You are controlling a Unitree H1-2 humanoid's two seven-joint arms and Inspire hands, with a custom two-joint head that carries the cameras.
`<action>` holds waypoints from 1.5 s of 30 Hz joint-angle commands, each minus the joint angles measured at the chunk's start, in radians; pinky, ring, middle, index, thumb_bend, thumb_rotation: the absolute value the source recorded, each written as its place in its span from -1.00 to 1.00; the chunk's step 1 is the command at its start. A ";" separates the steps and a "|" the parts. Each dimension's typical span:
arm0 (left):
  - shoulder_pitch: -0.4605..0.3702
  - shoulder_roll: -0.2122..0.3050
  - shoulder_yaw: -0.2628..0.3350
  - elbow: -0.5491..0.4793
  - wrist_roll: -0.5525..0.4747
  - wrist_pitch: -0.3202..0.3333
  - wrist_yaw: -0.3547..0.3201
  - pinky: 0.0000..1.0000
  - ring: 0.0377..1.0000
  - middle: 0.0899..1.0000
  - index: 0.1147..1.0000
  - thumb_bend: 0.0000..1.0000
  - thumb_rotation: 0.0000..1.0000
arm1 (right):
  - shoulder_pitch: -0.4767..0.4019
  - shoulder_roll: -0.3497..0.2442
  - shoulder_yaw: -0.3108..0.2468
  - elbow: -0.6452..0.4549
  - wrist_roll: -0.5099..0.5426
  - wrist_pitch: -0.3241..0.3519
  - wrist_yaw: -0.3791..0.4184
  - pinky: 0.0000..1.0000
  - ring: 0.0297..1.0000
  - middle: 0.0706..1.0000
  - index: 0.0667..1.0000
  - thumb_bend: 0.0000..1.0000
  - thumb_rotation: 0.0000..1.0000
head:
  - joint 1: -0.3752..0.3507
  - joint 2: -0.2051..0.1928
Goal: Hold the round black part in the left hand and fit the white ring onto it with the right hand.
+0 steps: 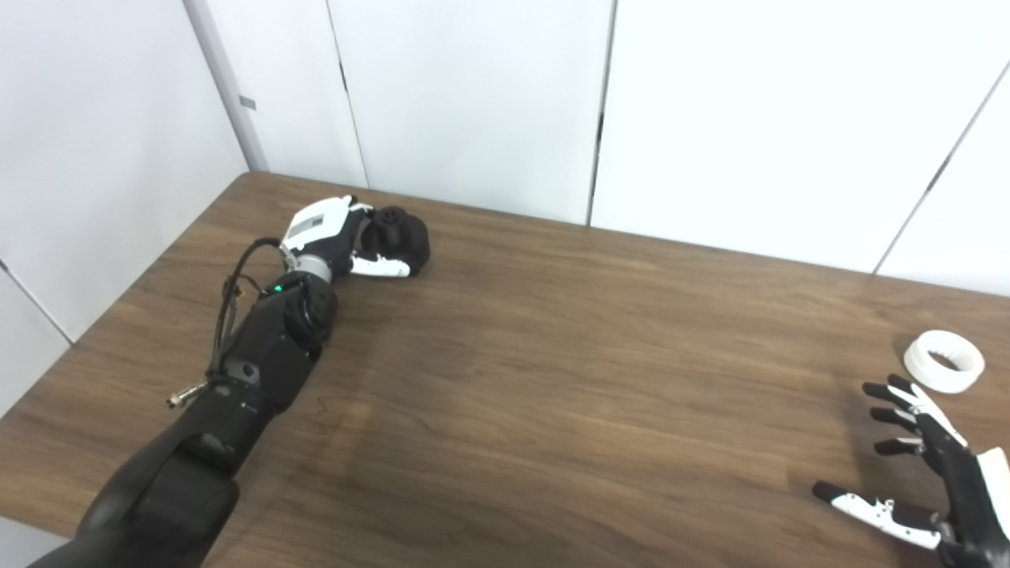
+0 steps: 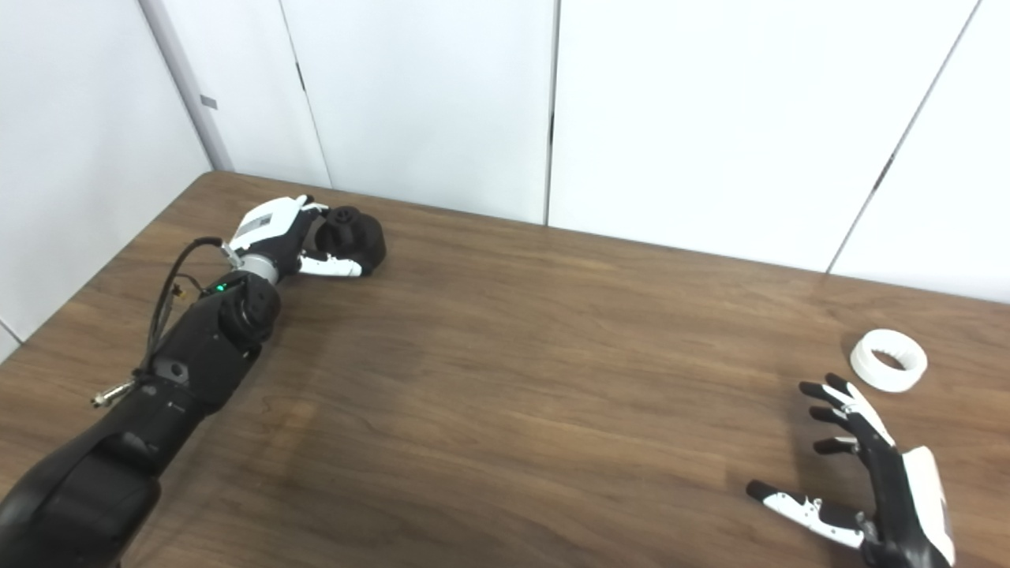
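Fingers (image 2: 335, 267) of left hand (image 1: 331, 233) wrapped round black part (image 1: 402, 237), far-left at 10 o'clock on table (image 1: 552, 379). Right hand (image 2: 876, 473) spread wide, empty, at 4 o'clock; white ring (image 2: 888, 360) lies just beyond fingertips. Right eye view shows more of palm.

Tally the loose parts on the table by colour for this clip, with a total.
Black: 1, the round black part, gripped by the left hand.
White: 1, the white ring, lying on the table just beyond the open right hand.
Total: 2
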 commanded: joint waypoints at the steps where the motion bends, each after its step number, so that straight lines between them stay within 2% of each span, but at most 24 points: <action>1: -0.068 0.019 0.000 -0.009 0.005 -0.014 0.027 0.99 1.00 1.00 0.65 1.00 0.05 | -0.016 -0.005 -0.009 -0.045 -0.005 -0.004 -0.006 0.18 0.51 0.79 0.53 0.54 -0.78 | -0.001 0.005; 12: -0.063 0.004 0.010 0.019 -0.028 -0.068 0.059 1.00 1.00 1.00 0.55 1.00 -0.03 | -0.016 -0.003 -0.009 -0.050 0.000 0.015 -0.001 0.20 0.51 0.80 0.53 0.54 -0.74 | -0.001 0.005; 19: -0.060 0.006 0.017 0.047 -0.040 -0.118 0.124 0.87 0.99 0.90 0.22 0.95 -0.48 | -0.020 -0.005 -0.008 -0.045 0.002 0.011 0.001 0.19 0.50 0.80 0.54 0.53 -0.74 | 0.001 0.010; 25: -0.063 0.005 0.032 0.064 -0.052 -0.155 0.171 0.70 0.92 0.80 -0.02 0.87 -0.67 | -0.025 -0.005 -0.006 -0.035 0.000 0.003 -0.002 0.19 0.49 0.79 0.54 0.52 -0.70 | 0.006 0.012; 26: -0.063 0.006 0.034 0.063 -0.053 -0.157 0.171 0.75 0.94 0.80 -0.09 0.47 -0.76 | -0.026 -0.005 -0.006 -0.033 0.001 0.001 -0.002 0.20 0.49 0.79 0.54 0.52 -0.69 | 0.006 0.012; 27: -0.063 0.006 0.036 0.063 -0.057 -0.163 0.172 0.78 0.94 0.80 -0.12 0.26 -0.81 | -0.027 -0.006 -0.006 -0.032 0.004 0.000 -0.001 0.21 0.50 0.79 0.53 0.52 -0.69 | 0.007 0.013; 29: -0.061 0.007 0.039 0.063 -0.062 -0.175 0.177 0.81 0.93 0.78 -0.16 0.09 -0.85 | -0.028 -0.006 -0.006 -0.032 0.006 0.003 0.001 0.21 0.50 0.79 0.53 0.52 -0.68 | 0.008 0.013; 35: -0.051 0.009 0.033 0.052 -0.061 -0.182 0.187 0.76 0.89 0.73 -0.17 0.05 -0.88 | -0.029 -0.004 -0.009 -0.034 0.015 0.005 0.008 0.20 0.50 0.79 0.53 0.52 -0.69 | 0.010 0.014; 42: -0.033 0.010 0.023 0.072 -0.071 -0.247 0.179 0.71 0.87 0.71 -0.17 0.05 -0.88 | -0.031 -0.006 -0.010 -0.030 0.006 -0.004 0.006 0.18 0.49 0.78 0.53 0.51 -0.68 | 0.010 0.014; 45: -0.021 0.010 0.016 0.061 -0.081 -0.262 0.146 0.81 0.91 0.76 -0.17 0.05 -0.88 | -0.032 -0.006 -0.011 -0.031 0.013 -0.002 0.010 0.19 0.49 0.79 0.53 0.51 -0.67 | 0.010 0.018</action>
